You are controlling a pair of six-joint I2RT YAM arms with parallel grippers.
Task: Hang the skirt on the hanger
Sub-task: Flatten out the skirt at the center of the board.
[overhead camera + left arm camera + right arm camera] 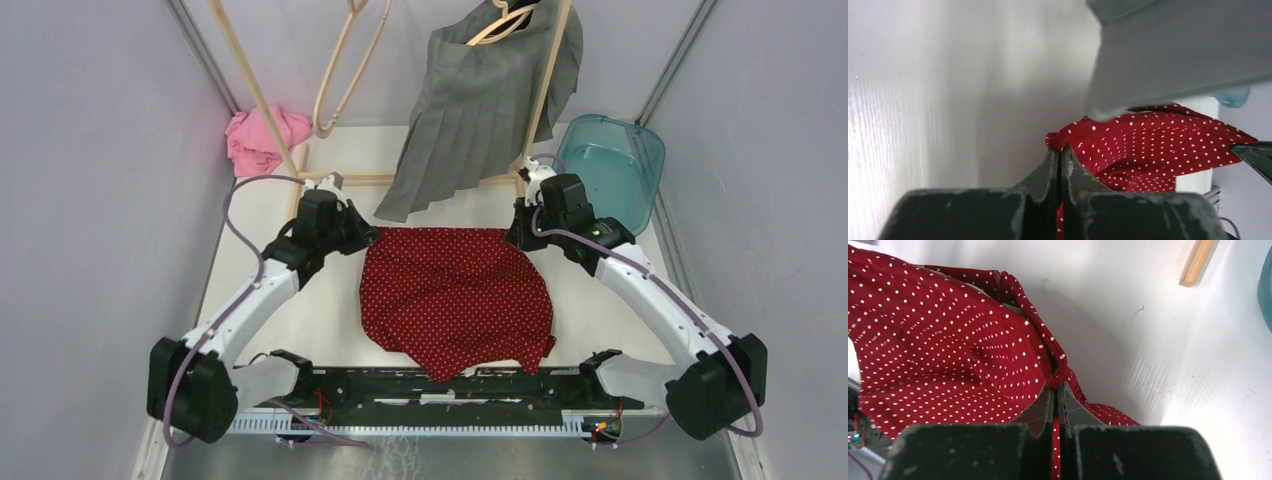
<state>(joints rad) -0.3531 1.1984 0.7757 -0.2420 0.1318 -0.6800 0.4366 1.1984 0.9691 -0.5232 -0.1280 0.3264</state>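
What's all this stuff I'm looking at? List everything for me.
red skirt: one, red with white dots, spread at the middle of the table
grey skirt: one, grey, pleated, hanging at the back
empty hanger: one, pale wood, back left
second hanger: one, pale wood, carrying the grey skirt
rack: one, pale wood, back
cloth: one, pink, back left
tub: one, clear blue, back right
table: one, white
left gripper: black, shut on the red skirt's far left corner
right gripper: black, shut on its far right corner
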